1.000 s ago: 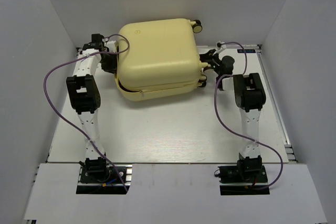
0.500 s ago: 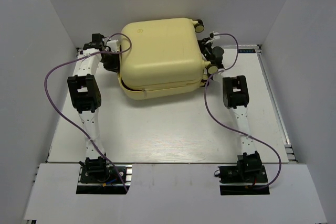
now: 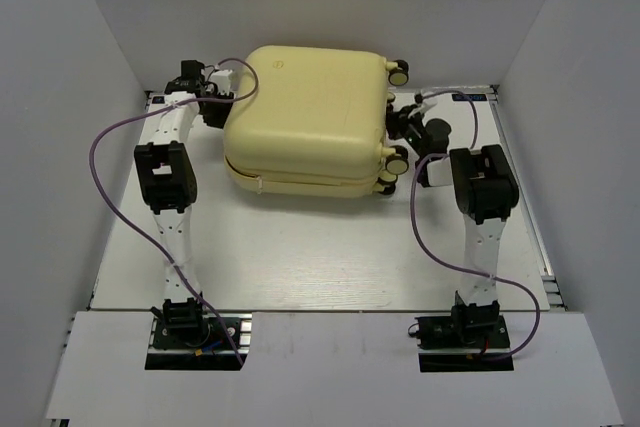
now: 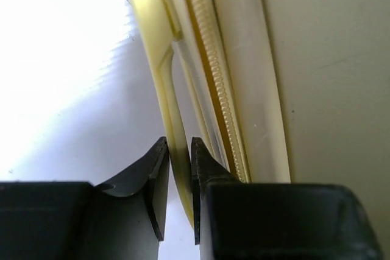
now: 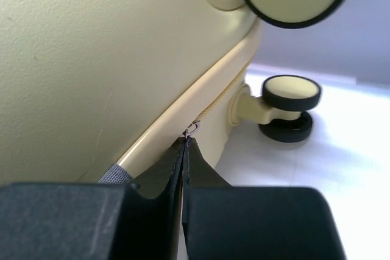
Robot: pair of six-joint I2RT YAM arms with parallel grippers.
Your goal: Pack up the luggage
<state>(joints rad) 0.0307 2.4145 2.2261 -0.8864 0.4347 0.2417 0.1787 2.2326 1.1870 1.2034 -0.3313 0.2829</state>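
The luggage (image 3: 305, 112), a pale yellow hard-shell suitcase, lies flat at the back of the table with its two shells together. Its wheels (image 3: 397, 160) point right. My left gripper (image 3: 220, 112) is at its left side. In the left wrist view the fingers (image 4: 159, 168) are shut on a thin yellow strip of the shell's side (image 4: 167, 89), beside the zipper teeth (image 4: 210, 71). My right gripper (image 3: 393, 129) is at the wheel side, shut on the small metal zipper pull (image 5: 191, 129) on the seam, near a wheel (image 5: 291, 92).
White walls (image 3: 90, 67) close in the table on the left, back and right. Purple cables (image 3: 110, 137) loop from both arms over the tabletop (image 3: 320, 247). A metal rail (image 3: 530, 217) runs along the right table edge.
The luggage has shifted and turned to the right, and its front seam looks tighter. The right arm swung in toward the wheels and back out to the right. Both grippers kept their hold.
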